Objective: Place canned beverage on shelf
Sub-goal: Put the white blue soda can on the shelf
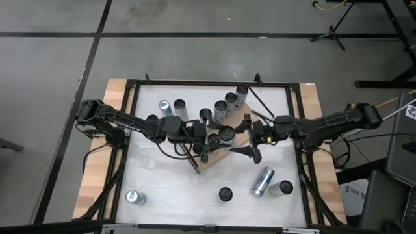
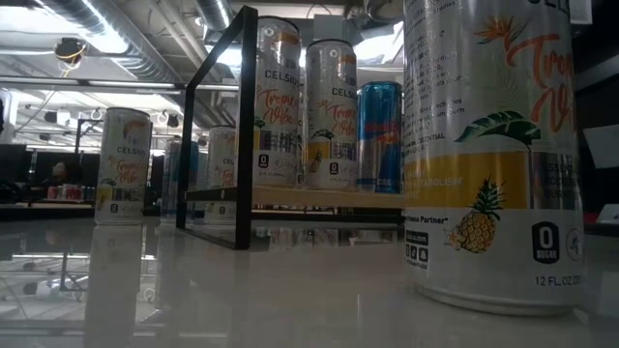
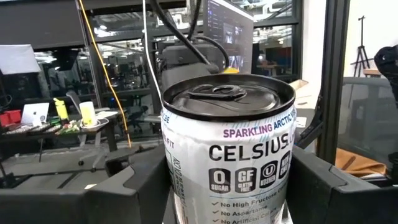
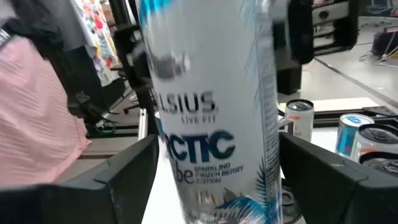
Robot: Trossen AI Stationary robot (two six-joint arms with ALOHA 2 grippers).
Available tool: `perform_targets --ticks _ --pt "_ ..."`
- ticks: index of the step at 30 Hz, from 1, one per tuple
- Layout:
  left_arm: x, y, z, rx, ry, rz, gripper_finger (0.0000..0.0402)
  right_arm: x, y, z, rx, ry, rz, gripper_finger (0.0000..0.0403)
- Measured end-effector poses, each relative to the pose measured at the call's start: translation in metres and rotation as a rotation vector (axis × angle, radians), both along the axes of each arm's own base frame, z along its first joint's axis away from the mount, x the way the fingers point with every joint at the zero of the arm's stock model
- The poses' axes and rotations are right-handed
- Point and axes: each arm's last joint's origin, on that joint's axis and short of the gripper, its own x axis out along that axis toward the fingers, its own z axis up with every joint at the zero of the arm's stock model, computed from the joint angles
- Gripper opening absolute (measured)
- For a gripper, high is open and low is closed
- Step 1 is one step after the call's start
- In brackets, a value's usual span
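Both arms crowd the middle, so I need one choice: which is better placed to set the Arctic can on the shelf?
Probably left. The left gripper brackets the upright can, its fingers against both sides, above the shelf. The right gripper sits beside it, a can between its fingers too.

Tall Celsius can point(image 4: 214, 106) upright between right tool point(image 4: 214, 180) fingers point(image 4: 323, 174); more cans point(image 4: 357, 134) beyond.
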Motion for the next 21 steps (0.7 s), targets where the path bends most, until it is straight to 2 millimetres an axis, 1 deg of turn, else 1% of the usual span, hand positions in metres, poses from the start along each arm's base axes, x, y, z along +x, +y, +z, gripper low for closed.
perform_targets --ticks 8,10,17,21 --pt "0.0000 0.0002 0.0001 -0.003 -0.001 0.004 0.0230 0.0065 0.0046 -0.0060 -0.034 0.002 -0.025 0.0312" --pt "0.0000 0.0002 0.0003 -0.004 -0.003 0.004 0.0230 0.0071 0.0045 -0.0065 -0.034 0.003 -0.029 0.0300" --pt "0.0000 0.0003 0.0003 -0.004 -0.003 0.005 0.0230 0.0076 0.0042 -0.0073 -0.037 0.007 -0.041 0.0235" --pt "0.0000 0.0003 0.0003 -0.004 -0.003 0.005 0.0230 0.0076 0.0042 -0.0073 -0.037 0.008 -0.042 0.0231"
